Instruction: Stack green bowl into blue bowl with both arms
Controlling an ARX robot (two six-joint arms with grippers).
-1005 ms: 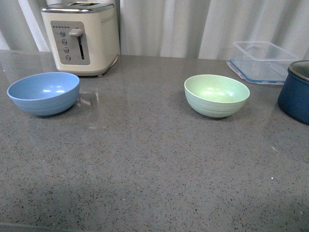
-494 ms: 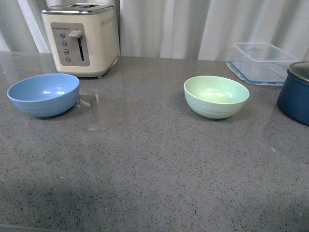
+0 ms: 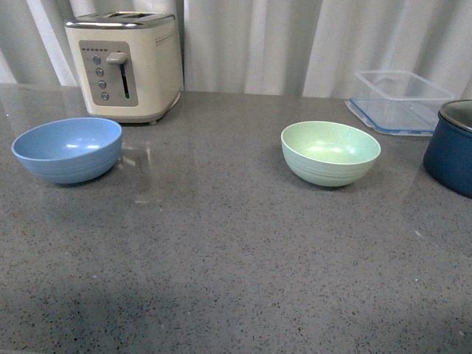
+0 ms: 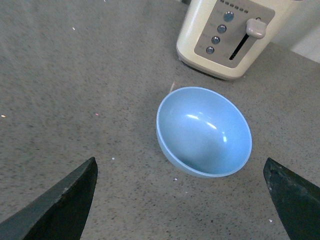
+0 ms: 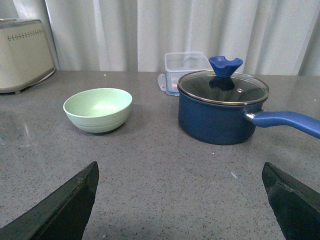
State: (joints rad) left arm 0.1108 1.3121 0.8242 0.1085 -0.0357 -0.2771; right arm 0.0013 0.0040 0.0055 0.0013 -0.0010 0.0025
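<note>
Currently at the approach stage, by my reading: neither bowl is gripped and neither arm shows in the front view.

Positions, front view: green bowl (image 3: 330, 151) right of centre on the grey counter (image 3: 221, 251); blue bowl (image 3: 67, 150) at mid-left edge, just in front of the toaster (image 3: 125, 65). The bowls are well apart. Navy pot (image 3: 451, 147) at the right edge, clear container (image 3: 398, 99) behind it.

Left gripper (image 4: 179, 161): fingers spread wide, empty, hanging above the blue bowl. Right gripper (image 5: 179, 164): likewise spread and empty, low over the counter, facing the green bowl, with the pot near on one side.

Orientation: both bowls upright, mouths up. Being round, they have no long axis; only the vertical symmetry axis matters.

Procedure note (judgement): pinch the green rim, one finger inside and one outside, on the side away from the pot. Lift level. Steady the blue bowl with the left gripper, centre the green bowl over it, and lower it straight down.
</note>
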